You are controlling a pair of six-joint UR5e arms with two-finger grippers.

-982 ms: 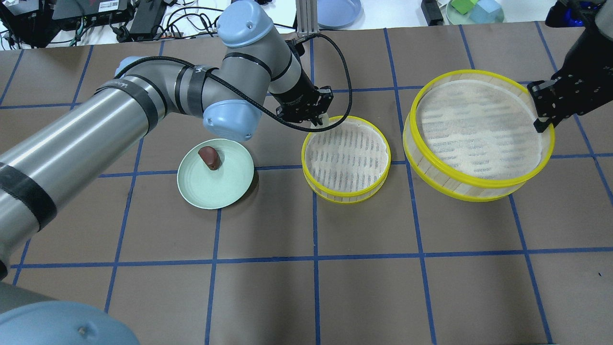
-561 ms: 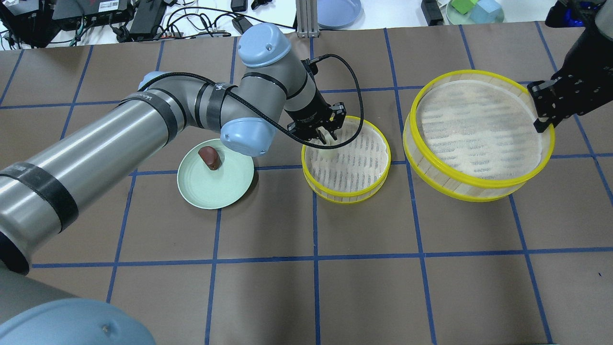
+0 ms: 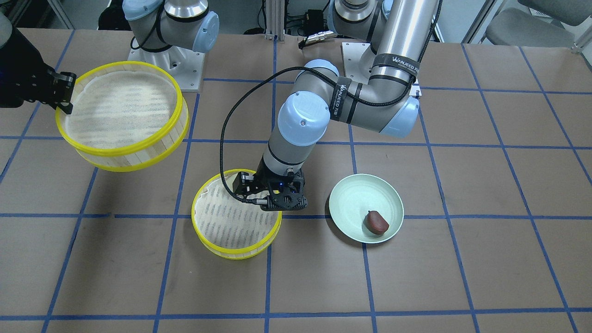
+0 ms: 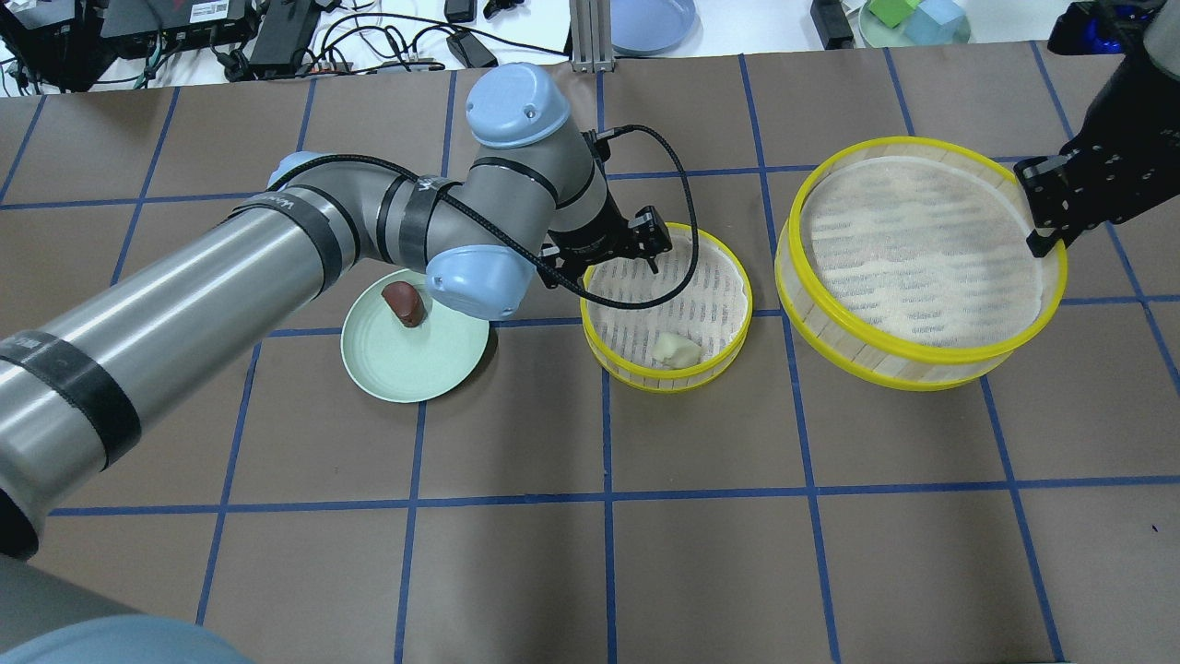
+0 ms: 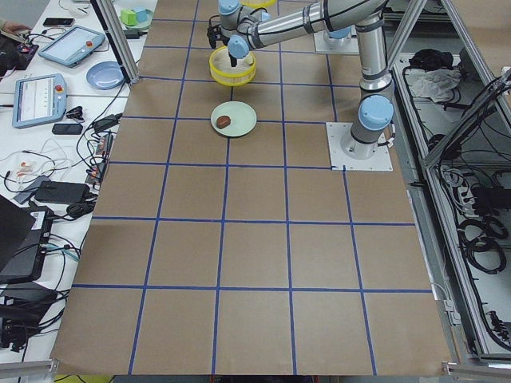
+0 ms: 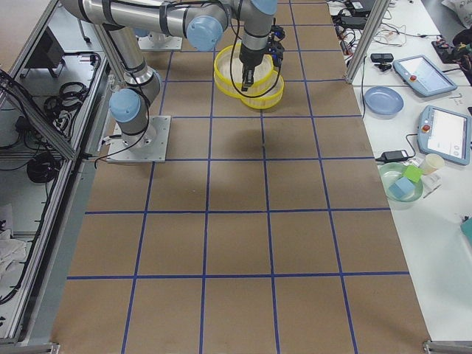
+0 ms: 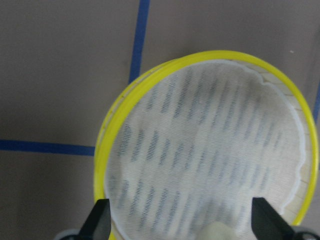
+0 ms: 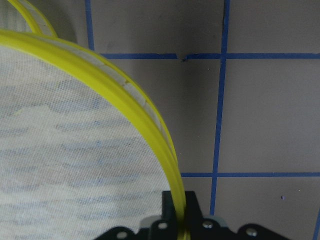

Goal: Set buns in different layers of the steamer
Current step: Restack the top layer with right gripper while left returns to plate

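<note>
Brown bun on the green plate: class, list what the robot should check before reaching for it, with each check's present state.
1. Cream bun lies inside the first steamer layer: ok.
2. Left pincer open and empty: ok.
3. Brown bun exposed on the green plate: ok.
4. Right pincer shut on the second layer at its rim: ok.
5. Second layer empty: ok.

plate [image 4: 415,369] unobstructed, left gripper [image 7: 182,225] over small tray [image 4: 664,378]
</note>
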